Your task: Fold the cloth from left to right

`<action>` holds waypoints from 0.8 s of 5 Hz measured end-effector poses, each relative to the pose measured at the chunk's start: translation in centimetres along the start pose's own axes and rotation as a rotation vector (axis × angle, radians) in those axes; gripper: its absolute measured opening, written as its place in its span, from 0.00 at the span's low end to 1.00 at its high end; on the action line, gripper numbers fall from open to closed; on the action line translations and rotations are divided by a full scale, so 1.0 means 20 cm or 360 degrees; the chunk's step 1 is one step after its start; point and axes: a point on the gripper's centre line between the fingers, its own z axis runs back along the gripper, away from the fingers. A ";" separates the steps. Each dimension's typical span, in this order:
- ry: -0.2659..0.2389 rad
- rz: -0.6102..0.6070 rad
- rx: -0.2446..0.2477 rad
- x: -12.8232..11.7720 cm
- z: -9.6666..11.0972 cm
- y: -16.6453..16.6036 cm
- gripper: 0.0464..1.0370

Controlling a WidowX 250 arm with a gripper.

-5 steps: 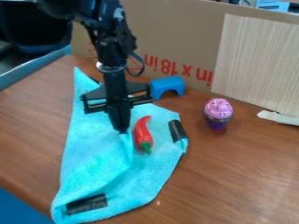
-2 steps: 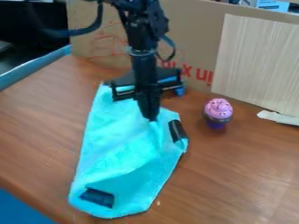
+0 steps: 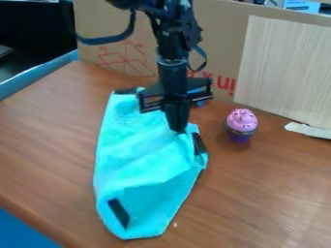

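The black hand (image 3: 178, 131) points down over the far right part of the turquoise cloth (image 3: 139, 150), its fingers together and closed on a bit of the fabric. The cloth lies on the brown wooden surface (image 3: 271, 193), left of centre, long from far to near. It is partly folded over toward the right, with soft creases across its middle and a slanting fold in its near half. Black patches show at its far left corner (image 3: 127, 90), along its right edge (image 3: 198, 144) and near its lower left edge (image 3: 119, 213).

To the right of the cloth and apart from it stands a toy cupcake (image 3: 241, 127), upright, its pink swirled top sitting in a purple cup (image 3: 239, 138) with a dark band around the upper part. A blue toy block (image 3: 200, 103) is partly hidden behind the hand, at the far side of the cloth.

A brown cardboard panel (image 3: 223, 48) with red print stands along the far side of the surface. A pale wood-grain board (image 3: 284, 68) stands in front of it on the right, and a whitish strip (image 3: 309, 130) lies at the board's foot, right of the cupcake.
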 end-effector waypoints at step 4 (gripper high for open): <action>0.0075 -0.0052 -0.0050 -0.02 0.07 0.00 0.97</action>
